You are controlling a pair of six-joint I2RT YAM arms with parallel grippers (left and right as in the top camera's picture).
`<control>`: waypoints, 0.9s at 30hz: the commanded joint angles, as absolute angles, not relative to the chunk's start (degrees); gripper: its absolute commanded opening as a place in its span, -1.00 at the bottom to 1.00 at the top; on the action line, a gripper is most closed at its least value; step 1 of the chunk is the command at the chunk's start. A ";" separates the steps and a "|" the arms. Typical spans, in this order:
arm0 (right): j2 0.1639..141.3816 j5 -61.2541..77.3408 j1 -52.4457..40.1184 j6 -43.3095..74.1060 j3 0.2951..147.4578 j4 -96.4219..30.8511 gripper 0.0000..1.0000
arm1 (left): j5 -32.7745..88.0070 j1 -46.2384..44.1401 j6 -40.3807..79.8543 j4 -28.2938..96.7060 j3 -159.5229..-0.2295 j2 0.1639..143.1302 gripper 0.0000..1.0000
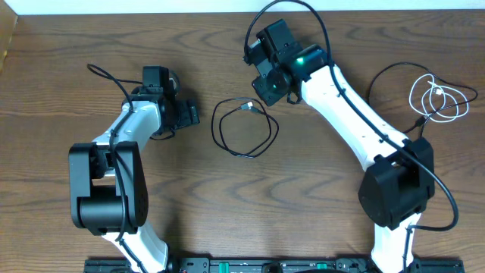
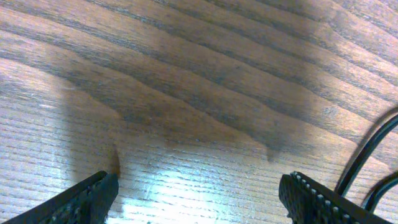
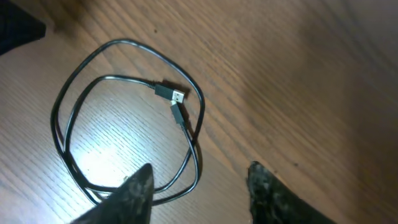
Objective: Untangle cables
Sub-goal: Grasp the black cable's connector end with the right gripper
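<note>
Tabletop (image 1: 68, 45) of dark wood grain fills the overhead view, with my two arms reaching in from its near edge. My left arm (image 1: 114, 174) bends inward, and my left gripper (image 2: 199, 202) is spread wide over bare wood with nothing between the fingers. My right arm (image 1: 356, 114) stretches toward the middle. My right gripper (image 3: 199, 186) hangs with jaws parted, only wood in the gap, well above the table near the black cable (image 3: 163, 91).

That cable lies in a double loop at the table's centre, between my grippers. Its two plugs (image 3: 179, 112) sit close together inside the upper part of the loop. The white cable (image 1: 439, 92) lies coiled near the right edge, well apart from the black one.

In the right wrist view the loop's lower bend slips behind my finger (image 3: 134, 196) and is hidden there. Two dark cords (image 2: 367, 155) are cut off at the right edge of the left wrist view; I cannot tell what they belong to.
</note>
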State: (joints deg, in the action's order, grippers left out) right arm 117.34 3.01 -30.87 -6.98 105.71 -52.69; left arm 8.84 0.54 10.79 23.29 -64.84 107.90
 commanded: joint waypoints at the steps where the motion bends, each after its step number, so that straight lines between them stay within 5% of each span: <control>1: 120.46 3.29 -30.92 -7.88 106.00 -53.25 -0.03 | 8.51 0.56 11.53 23.31 -64.82 106.63 0.75; 4: 122.69 3.36 -31.38 -8.45 106.00 -53.32 0.34 | 8.51 0.54 11.53 23.33 -64.82 106.63 0.75; 6: 123.92 3.38 -31.51 -8.45 106.00 -53.69 0.40 | 8.51 0.54 11.53 23.33 -64.82 106.63 0.75; 8: 124.81 3.36 -31.51 -8.45 105.97 -53.80 0.32 | 8.51 0.54 11.53 23.33 -64.82 106.63 0.75; 12: 126.74 3.36 -31.48 -9.98 105.86 -53.63 -0.17 | 8.51 0.54 11.53 23.33 -64.82 106.63 0.75; 24: 134.39 3.38 -31.57 -10.59 105.73 -53.45 -0.21 | 8.51 0.54 11.53 23.33 -64.82 106.63 0.75; 27: 135.79 3.31 -31.59 -10.57 105.73 -53.43 -0.44 | 8.51 0.54 11.53 23.33 -64.82 106.63 0.75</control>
